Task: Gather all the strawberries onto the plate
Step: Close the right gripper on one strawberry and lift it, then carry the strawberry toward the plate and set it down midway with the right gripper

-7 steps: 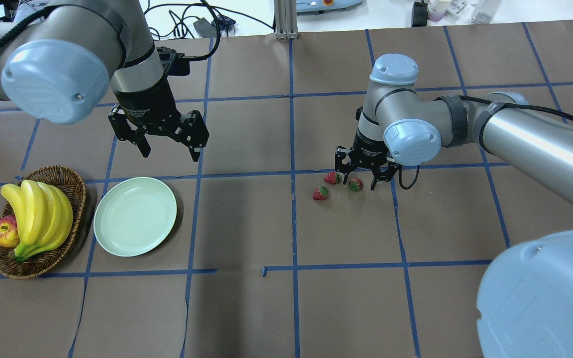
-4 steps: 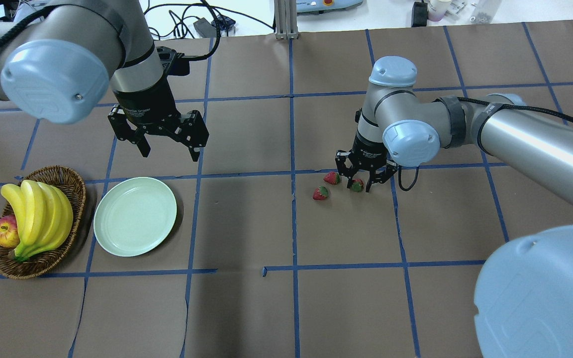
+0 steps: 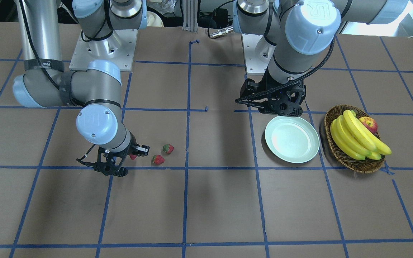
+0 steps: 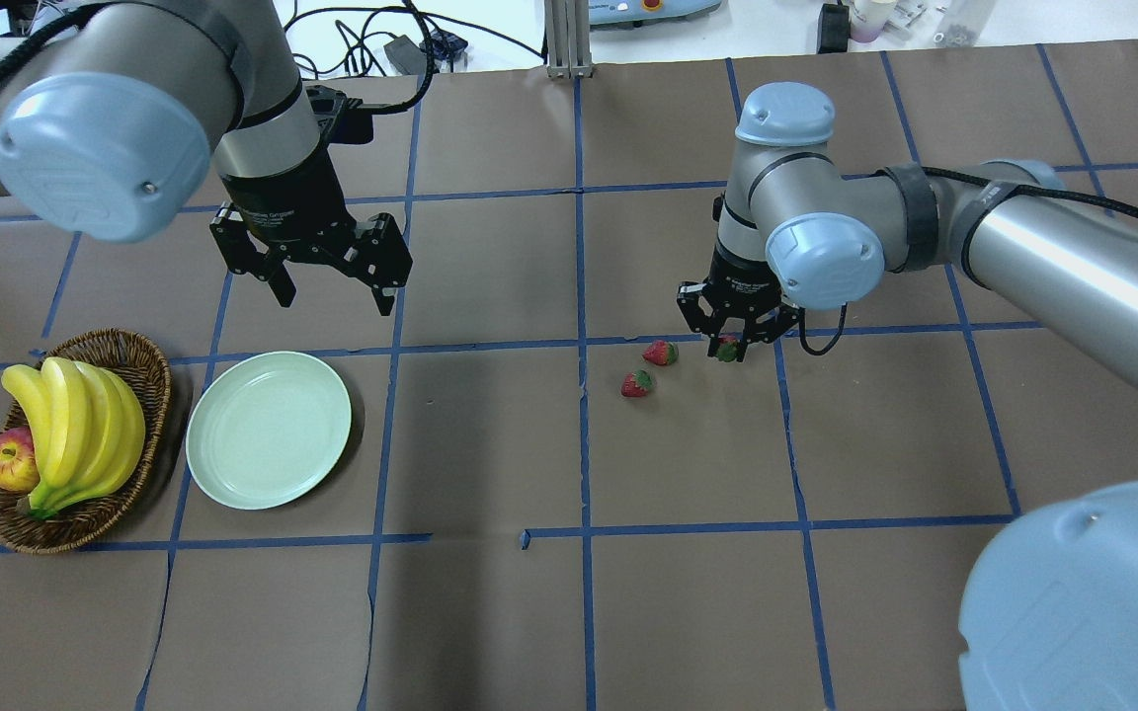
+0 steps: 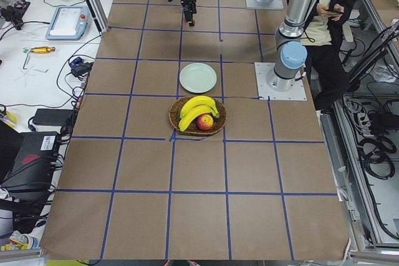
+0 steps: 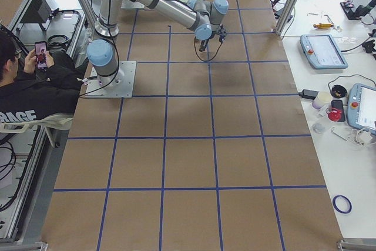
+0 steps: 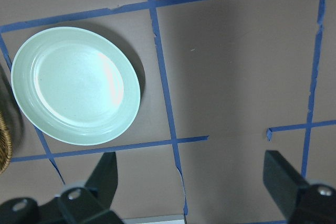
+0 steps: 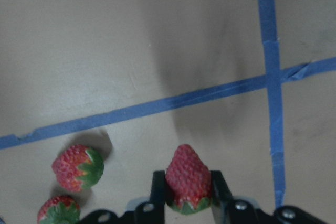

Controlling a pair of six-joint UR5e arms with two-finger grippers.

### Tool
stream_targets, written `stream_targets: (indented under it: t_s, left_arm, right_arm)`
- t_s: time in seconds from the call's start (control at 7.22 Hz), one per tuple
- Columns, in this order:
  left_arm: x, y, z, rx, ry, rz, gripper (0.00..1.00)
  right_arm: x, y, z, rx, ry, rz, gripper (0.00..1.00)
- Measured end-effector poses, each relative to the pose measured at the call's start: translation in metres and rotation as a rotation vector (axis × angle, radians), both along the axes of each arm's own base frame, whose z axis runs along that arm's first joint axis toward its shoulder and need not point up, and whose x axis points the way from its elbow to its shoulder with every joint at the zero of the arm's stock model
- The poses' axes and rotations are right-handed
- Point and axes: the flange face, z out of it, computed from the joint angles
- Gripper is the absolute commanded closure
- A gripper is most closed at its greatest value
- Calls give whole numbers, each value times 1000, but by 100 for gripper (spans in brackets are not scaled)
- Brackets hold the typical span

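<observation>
My right gripper [image 4: 730, 352] is shut on one strawberry [image 8: 186, 174] and holds it just above the brown paper. This strawberry also shows in the overhead view [image 4: 727, 346]. Two more strawberries [image 4: 660, 353] [image 4: 637, 384] lie on the paper just to its left, and show in the right wrist view [image 8: 77, 167] [image 8: 59, 211]. The pale green plate [image 4: 268, 430] sits empty at the left, also visible in the left wrist view [image 7: 76, 85]. My left gripper [image 4: 337, 296] is open and empty, hovering off to the right of the plate.
A wicker basket [image 4: 156, 370] with bananas [image 4: 75, 434] and an apple [image 4: 8, 462] stands left of the plate, almost touching it. Blue tape lines grid the brown paper. A wide stretch of bare paper lies between the strawberries and the plate.
My right gripper has shut on the rightmost strawberry and raised it off the paper. The other two strawberries have not moved. My left arm has shifted only slightly.
</observation>
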Motion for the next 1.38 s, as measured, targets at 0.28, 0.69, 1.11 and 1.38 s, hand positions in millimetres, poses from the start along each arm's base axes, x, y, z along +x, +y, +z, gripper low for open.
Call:
stream_targets:
  t_s: [0.28,0.69,1.11,1.38]
  left_arm:
    - [12,-1,10,-19,0,18,0]
    - [85,-17,11,-21,12,96,0]
    - [112,-25,-13,0,23,96,0]
    - [113,-27,-28,-1,26,106,0]
  right_arm:
    - [24,-10,72,-54,-7,45,100]
    - [92,4,99,-90,-64,128,100]
    - [163,25,70,-78,-123,176,100]
    - [193,34,36,-46,-134,206,100]
